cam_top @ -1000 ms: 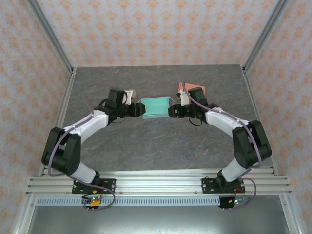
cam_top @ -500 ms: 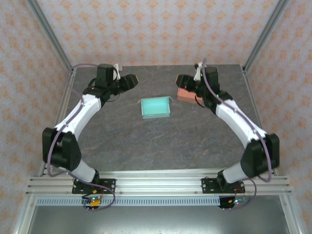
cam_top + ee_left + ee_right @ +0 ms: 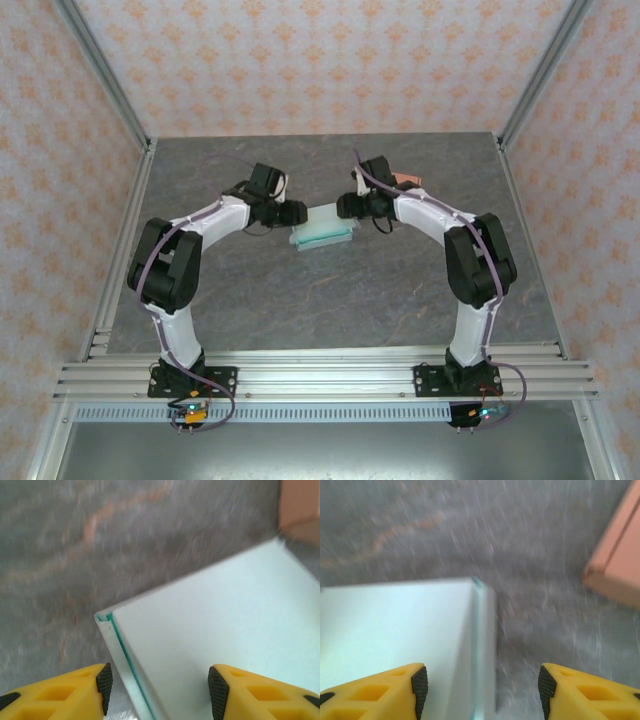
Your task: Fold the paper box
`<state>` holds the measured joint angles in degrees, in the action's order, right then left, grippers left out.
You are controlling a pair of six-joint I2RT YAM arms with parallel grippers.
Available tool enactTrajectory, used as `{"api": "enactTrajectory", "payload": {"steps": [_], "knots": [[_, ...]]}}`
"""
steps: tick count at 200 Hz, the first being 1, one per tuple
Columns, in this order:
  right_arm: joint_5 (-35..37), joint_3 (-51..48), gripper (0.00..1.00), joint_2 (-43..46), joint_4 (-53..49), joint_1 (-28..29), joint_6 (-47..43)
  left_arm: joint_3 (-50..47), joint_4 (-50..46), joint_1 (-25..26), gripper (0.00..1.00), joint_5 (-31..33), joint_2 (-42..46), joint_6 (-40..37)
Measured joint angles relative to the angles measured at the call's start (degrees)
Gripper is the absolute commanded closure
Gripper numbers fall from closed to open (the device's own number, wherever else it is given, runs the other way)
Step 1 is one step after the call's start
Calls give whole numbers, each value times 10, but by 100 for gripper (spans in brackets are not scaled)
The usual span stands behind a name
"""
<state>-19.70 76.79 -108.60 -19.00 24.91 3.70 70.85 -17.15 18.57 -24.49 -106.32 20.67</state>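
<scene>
Top view: the teal paper box (image 3: 322, 226) is mid-frame on the grey surface (image 3: 250, 300), with my two arms meeting at its left and right ends. An orange box (image 3: 405, 180) lies just beyond, upper right.

Left wrist: the left jaws are apart, straddling a corner wall without pinching it.

Right wrist: the right jaws are apart around the opposite wall.

If one side closes first, I expect the light box to skid or its wall to crease.

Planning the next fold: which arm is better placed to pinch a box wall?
Right, probably. On the box, the upright wall runs about midway between the right gripper's open jaws; at the left gripper the wall lies nearer one jaw.
</scene>
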Motion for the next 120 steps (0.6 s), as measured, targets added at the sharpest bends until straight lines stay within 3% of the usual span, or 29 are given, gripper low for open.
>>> {"api": "enactTrajectory", "payload": {"steps": [71,86,120], "knots": [[-7,-67,36,31,6,-9,4,-58,16,0,45,5,18,-7],[-27,-77,35,51,8,-21,17,-58,16,-1,56,-8,17,-8],[-106,-91,32,83,45,-79,73,-90,70,-15,60,-65,20,8]]}}
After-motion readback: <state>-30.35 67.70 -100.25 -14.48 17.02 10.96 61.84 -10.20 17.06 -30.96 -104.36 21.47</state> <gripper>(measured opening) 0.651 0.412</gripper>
